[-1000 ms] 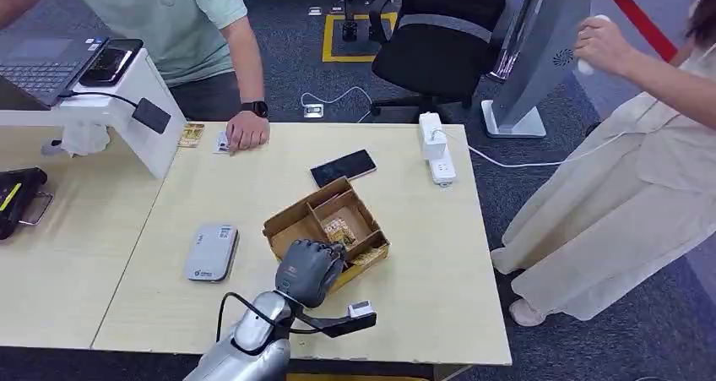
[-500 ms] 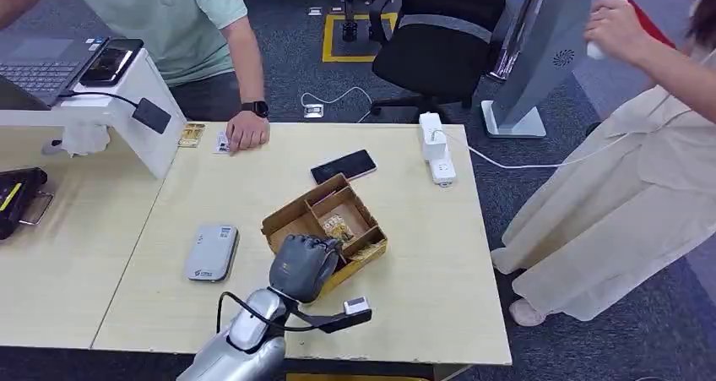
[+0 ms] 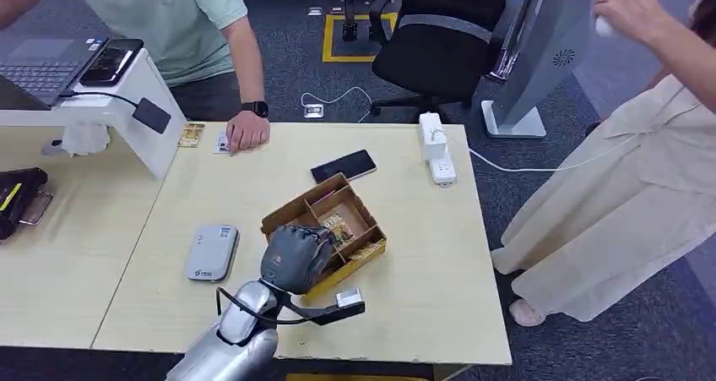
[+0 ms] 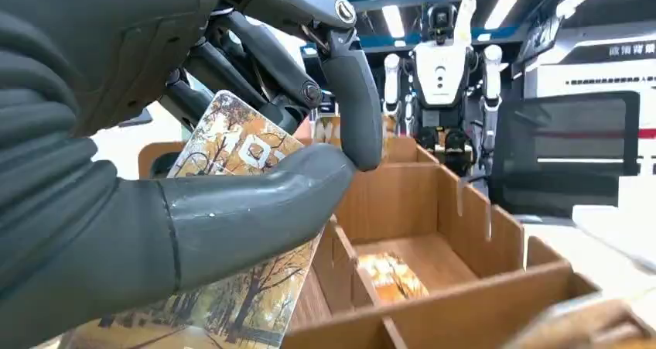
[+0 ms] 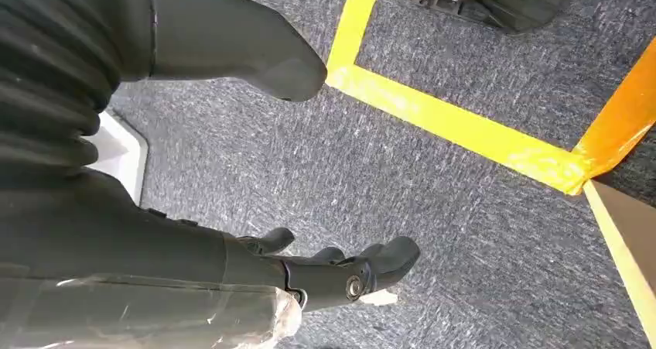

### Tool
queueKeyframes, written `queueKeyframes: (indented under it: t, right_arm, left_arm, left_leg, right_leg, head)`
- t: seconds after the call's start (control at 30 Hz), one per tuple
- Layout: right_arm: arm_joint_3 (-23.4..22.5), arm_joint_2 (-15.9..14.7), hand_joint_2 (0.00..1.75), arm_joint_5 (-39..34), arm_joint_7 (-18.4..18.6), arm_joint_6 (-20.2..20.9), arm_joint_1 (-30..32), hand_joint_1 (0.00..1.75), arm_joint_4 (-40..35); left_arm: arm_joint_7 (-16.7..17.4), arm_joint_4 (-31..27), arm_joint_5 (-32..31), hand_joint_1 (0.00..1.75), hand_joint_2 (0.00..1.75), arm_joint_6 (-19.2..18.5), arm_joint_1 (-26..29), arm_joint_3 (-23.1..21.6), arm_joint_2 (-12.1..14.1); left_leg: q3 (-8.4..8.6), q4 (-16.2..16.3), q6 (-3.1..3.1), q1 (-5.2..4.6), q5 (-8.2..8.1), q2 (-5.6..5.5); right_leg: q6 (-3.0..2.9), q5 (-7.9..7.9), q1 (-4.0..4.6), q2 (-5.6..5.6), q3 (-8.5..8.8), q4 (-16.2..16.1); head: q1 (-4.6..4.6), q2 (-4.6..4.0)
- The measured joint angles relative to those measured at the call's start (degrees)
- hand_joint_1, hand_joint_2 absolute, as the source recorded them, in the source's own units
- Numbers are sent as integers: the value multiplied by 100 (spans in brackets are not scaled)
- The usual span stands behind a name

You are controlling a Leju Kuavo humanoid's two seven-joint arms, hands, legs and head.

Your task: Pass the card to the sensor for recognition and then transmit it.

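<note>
My left hand (image 3: 294, 258) hovers over the near-left corner of the brown cardboard divider box (image 3: 355, 204) in the middle of the table. In the left wrist view the thumb and fingers of this hand (image 4: 255, 202) pinch a card (image 4: 236, 144) printed with autumn trees, held just above a box compartment (image 4: 402, 202). More cards (image 3: 340, 227) lie in the box. The grey sensor pad (image 3: 211, 252) lies flat to the left of the box. My right hand (image 5: 155, 248) hangs over the carpet, its fingers apart and holding nothing.
A black phone (image 3: 343, 167) lies behind the box and a white power strip (image 3: 436, 157) at the far right edge. A person's hand (image 3: 246, 132) rests on a card at the far edge, beside a white stand (image 3: 139, 111). Another person (image 3: 625, 170) stands at the right.
My left hand and arm have drifted a little to the left over the box. The raised hand of the person on the right has gone higher.
</note>
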Motion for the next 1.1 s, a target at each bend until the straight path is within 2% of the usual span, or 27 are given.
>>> queueKeyframes:
  t: [0.47, 1.1]
  right_arm:
    - [15, 0, 175, 0, 0, -2, 0, 0, -2]
    - [46, 0, 175, 0, 0, -2, -1, 0, -2]
  left_arm:
    - [-7, -164, 0, 175, 175, -17, -1, 0, 103]
    - [-9, -184, 0, 175, 175, -20, -2, 0, 114]
  left_leg:
    - [0, 0, 0, 0, 0, 0]
    - [0, 0, 0, 0, 0, 0]
  right_leg:
    - [1, 1, 0, 0, 0, 0]
    - [1, 1, 0, 0, 0, 0]
  head:
    - [0, -2]
    - [2, 0]
